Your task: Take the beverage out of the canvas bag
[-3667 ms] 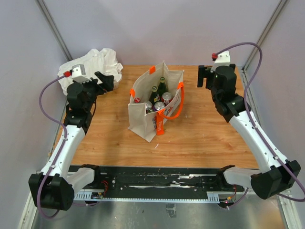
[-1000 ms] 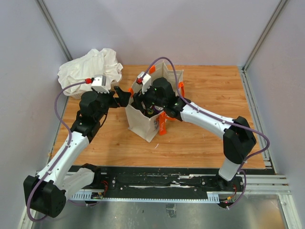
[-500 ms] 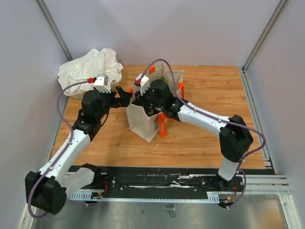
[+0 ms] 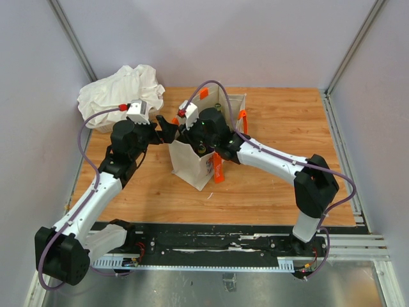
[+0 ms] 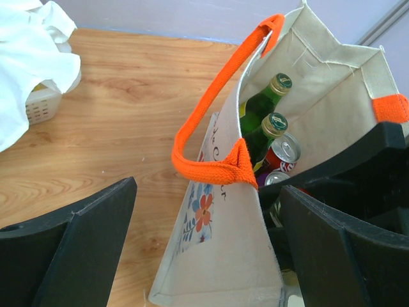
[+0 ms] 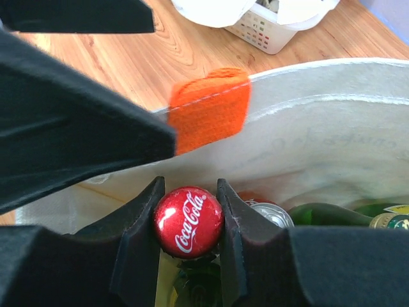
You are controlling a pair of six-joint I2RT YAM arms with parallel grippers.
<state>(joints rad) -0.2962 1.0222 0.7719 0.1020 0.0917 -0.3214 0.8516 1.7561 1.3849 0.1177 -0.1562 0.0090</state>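
**Both arms moved in from the far table corners to the canvas bag (image 4: 190, 167)**

Moved since the earliest frame: the left gripper (image 4: 167, 128) has come from beside the white cloth heap (image 4: 121, 89) to the bag's left wall. The right gripper (image 4: 200, 146) has come from the far right corner down into the bag's mouth. Within the last second its jaws have narrowed.

Top view. One canvas bag, upright, mid-table (image 4: 275, 182), slightly left of centre. An orange strap tag (image 4: 219, 169) hangs on its near side. The cloth heap lies in the far left corner, apart from the bag. The right arm reaches across from the right, fingers hidden inside the bag.

Left wrist view. The left gripper's jaws stand wide apart, holding nothing. The bag's printed wall and one orange handle (image 5: 220, 96) rise between them; contact cannot be told. Inside are two green bottles (image 5: 261, 112) with gold caps and two cans (image 5: 284, 150). The right gripper's black body covers the rest.

Right wrist view. One red-capped bottle (image 6: 188, 222), Coca-Cola script on the cap, stands inside the bag against its wall. The right fingers (image 6: 142, 227) press the cap from both sides, so the grip is closed on it. A can top sits just beside it, with a green bottle further right. A white basket (image 6: 268, 29) under white cloth lies beyond the bag.
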